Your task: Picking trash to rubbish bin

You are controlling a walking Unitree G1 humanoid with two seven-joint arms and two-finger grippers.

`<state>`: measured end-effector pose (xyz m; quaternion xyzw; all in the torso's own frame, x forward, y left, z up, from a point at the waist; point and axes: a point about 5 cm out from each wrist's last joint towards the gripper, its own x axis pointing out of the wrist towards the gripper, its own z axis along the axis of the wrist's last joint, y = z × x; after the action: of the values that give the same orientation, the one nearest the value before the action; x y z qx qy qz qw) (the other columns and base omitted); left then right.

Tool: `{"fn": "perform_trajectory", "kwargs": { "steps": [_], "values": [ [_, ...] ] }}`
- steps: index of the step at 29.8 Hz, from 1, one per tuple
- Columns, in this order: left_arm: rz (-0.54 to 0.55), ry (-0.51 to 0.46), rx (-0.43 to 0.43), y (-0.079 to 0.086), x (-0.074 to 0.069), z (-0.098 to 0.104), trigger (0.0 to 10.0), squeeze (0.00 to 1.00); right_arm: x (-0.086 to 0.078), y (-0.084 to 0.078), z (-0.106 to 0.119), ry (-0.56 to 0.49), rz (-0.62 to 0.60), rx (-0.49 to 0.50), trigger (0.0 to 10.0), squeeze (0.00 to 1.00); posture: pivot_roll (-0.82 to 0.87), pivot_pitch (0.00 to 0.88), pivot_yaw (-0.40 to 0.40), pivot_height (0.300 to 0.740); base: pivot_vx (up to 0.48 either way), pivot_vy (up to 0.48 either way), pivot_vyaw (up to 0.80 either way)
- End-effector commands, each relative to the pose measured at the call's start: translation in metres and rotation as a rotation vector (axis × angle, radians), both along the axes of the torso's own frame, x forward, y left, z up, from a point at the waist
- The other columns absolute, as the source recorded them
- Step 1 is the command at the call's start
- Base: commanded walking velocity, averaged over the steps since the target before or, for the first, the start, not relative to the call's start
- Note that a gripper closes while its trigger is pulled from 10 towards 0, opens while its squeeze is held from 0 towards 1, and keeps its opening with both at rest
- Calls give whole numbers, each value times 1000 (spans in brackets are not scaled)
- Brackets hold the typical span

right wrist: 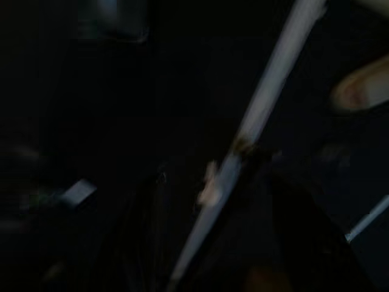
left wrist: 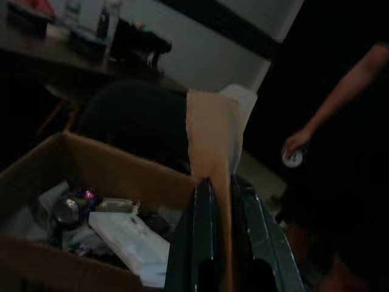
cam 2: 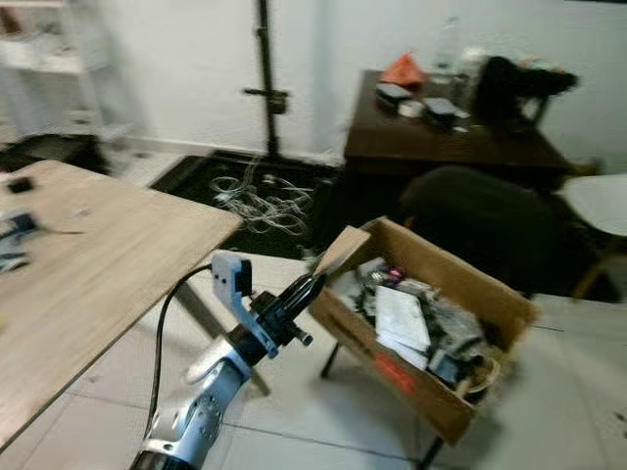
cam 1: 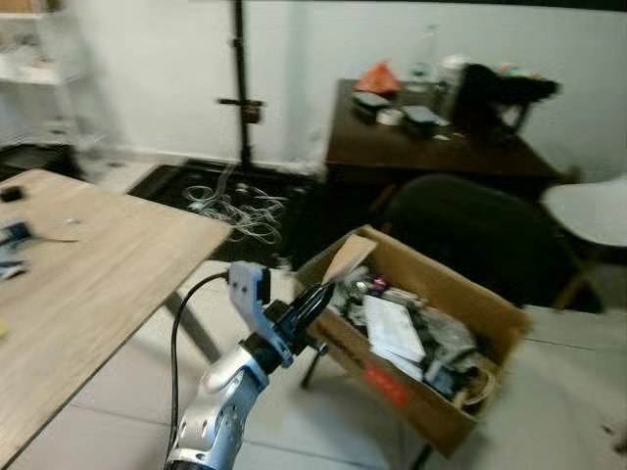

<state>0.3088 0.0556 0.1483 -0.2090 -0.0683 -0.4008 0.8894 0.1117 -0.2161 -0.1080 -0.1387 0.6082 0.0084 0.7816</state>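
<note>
The robot's left gripper [cam 1: 318, 297] pinches a loose piece of brown cardboard [left wrist: 209, 137] at the rim of the trash-filled cardboard box [cam 1: 470, 304]; next, seemingly, release it inside.

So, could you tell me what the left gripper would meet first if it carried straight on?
Probably the open cardboard box; the left gripper appears shut on a loose piece of brown cardboard already.

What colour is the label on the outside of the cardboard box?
Red label on the brown cardboard box, clearest in the left eye view.
</note>
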Motion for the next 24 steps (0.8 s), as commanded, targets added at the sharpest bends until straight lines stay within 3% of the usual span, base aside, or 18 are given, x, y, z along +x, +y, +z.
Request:
{"fn": "perform_trajectory", "kwargs": {
  "steps": [1, 10, 24],
  "values": [
    [13, 19, 14, -8, 2, -3, 10000, 0, 2, -3, 1, -5, 7, -9, 10000, 0, -111, 119, 48, 740, 0, 0, -788],
    [39, 42, 56, -18, 3, -12, 10000, 0, 2, -2, 1, -7, 3, -6, 10000, 0, -122, 121, 55, 740, 0, 0, -786],
    [71, 56, 82, -11, 7, -19, 10000, 0, 3, 0, 1, -6, 10, 0, 10000, 0, -116, 121, 61, 740, 0, 0, -788]
  ]
}}
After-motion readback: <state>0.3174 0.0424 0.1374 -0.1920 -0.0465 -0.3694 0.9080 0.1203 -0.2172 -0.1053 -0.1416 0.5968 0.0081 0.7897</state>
